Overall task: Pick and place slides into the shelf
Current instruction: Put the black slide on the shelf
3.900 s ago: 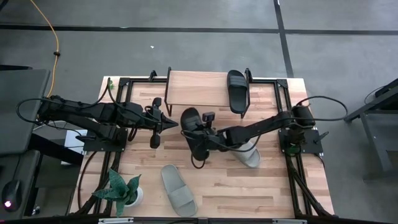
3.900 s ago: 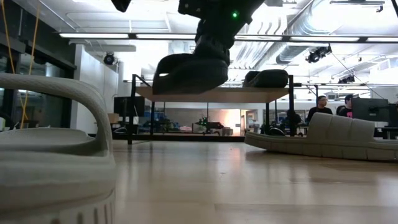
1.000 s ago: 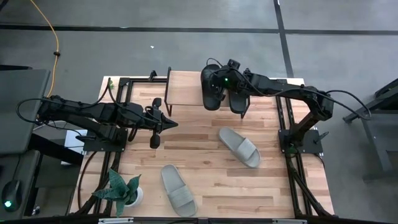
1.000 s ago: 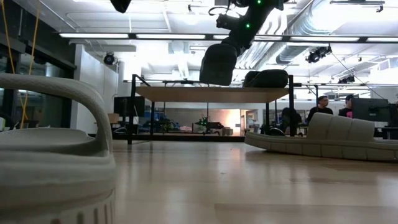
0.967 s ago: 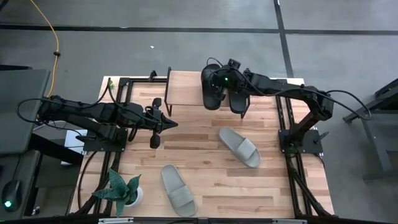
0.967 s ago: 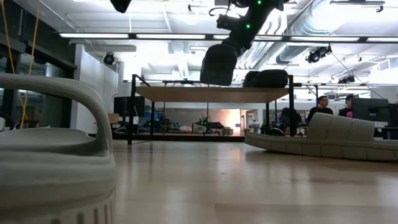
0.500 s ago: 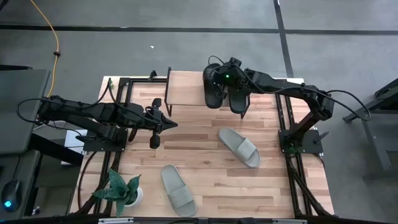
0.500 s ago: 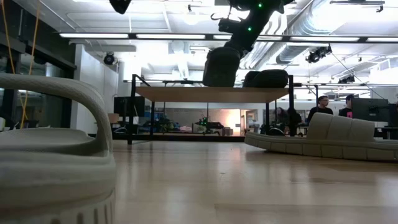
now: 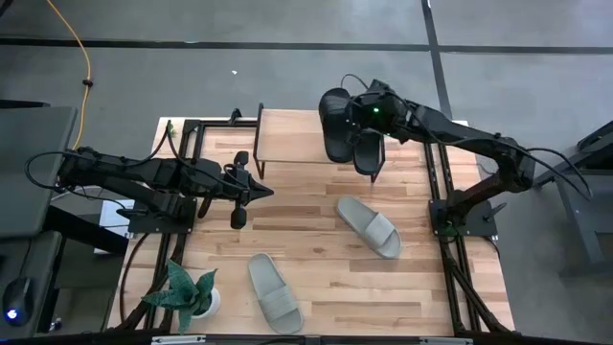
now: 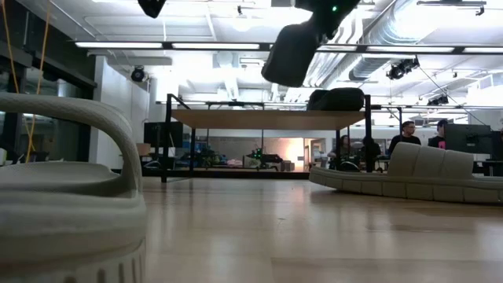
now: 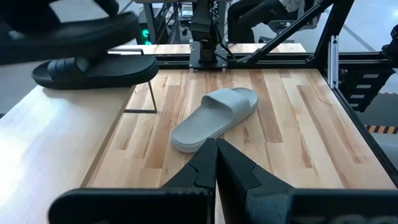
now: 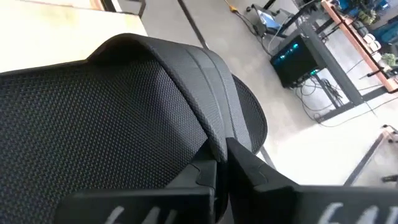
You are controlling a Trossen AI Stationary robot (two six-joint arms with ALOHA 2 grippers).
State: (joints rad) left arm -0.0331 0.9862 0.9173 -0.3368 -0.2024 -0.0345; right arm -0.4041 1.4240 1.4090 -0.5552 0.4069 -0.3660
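The table (image 9: 421, 287) lies below both arms, with the shelf (image 9: 297, 139) at its far edge, under the right gripper (image 9: 356, 113). That gripper hangs above the shelf's right part, clamped on the strap of a black slide (image 9: 335, 125) held clear of the plank. Just beside it, to its right, the other black slide (image 9: 369, 153) rests on the shelf. Two grey slides (image 9: 369, 225) (image 9: 275, 292) lie on the table nearer the front. The left gripper (image 9: 266, 192) waits with fingers pressed together, empty, over the table in front of the shelf's left end
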